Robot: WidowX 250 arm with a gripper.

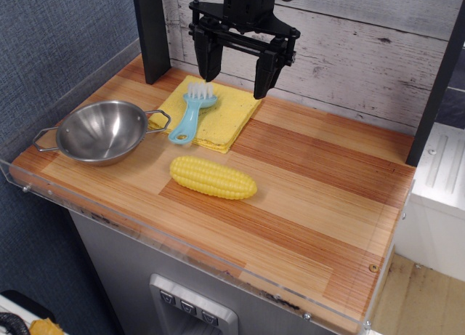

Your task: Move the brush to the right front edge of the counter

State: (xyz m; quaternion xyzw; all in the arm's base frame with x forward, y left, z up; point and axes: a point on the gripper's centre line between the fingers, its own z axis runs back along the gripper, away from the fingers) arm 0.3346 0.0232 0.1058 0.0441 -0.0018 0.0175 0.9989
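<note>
Black gripper (236,67) is hanging with jaws spread wide, holding nothing, above your light-blue brush (192,115), which is lying on the yellow cloth (218,117) at the striped wooden tabletop's (312,204) far left.

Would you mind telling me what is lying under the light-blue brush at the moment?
The brush lies on a folded yellow cloth, with its handle end reaching over the cloth's front edge above the counter. The cloth hides the wood directly beneath it.

Brush (191,117) lies on cloth (221,120), right of bowl (102,131) and behind corn (213,177).
</note>
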